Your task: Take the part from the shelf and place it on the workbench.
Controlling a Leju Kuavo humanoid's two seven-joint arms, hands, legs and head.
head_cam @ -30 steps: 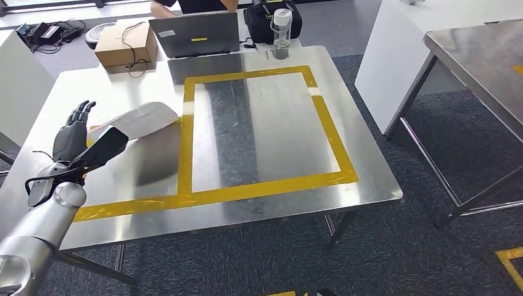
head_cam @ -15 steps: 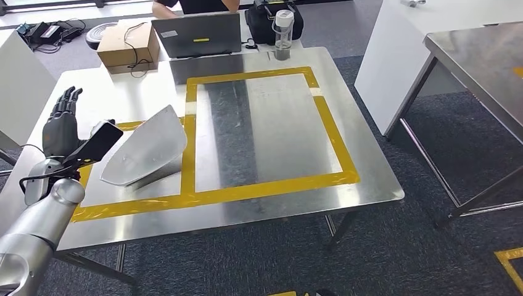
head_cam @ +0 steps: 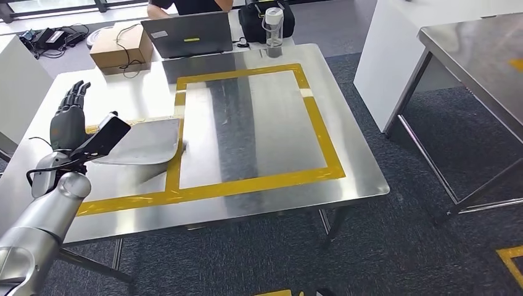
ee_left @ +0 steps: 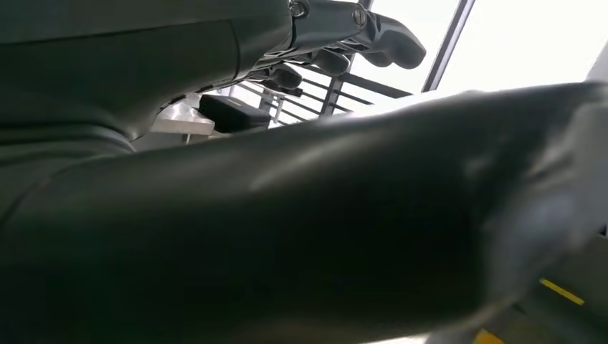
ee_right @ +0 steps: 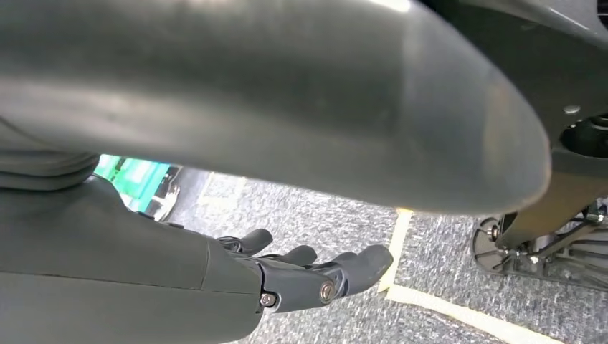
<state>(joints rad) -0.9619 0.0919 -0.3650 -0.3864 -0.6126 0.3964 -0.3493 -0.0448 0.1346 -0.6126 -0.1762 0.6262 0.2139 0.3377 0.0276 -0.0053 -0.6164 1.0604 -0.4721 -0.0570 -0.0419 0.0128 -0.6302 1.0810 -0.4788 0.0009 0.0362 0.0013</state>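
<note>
The part, a curved silvery sheet-metal piece, is tilted over the steel workbench at its left side, across the yellow tape line. My left hand stands at the part's left edge with its fingers stretched up and apart. Its dark thumb overlaps the part's left corner in the head view, and I cannot tell whether it touches. In the left wrist view the thumb covers most of the picture. My right hand hangs above the carpet floor, fingers apart, holding nothing.
At the workbench's far edge stand a laptop, a cardboard box, a clear bottle and a black bag, with a person seated behind. A second steel table and a white cabinet stand to the right.
The part has gone from raised and tilted beside my left hand to more level, its right side still raised off the workbench. My left hand stays beside it, fingers spread. The camera has shifted slightly.
</note>
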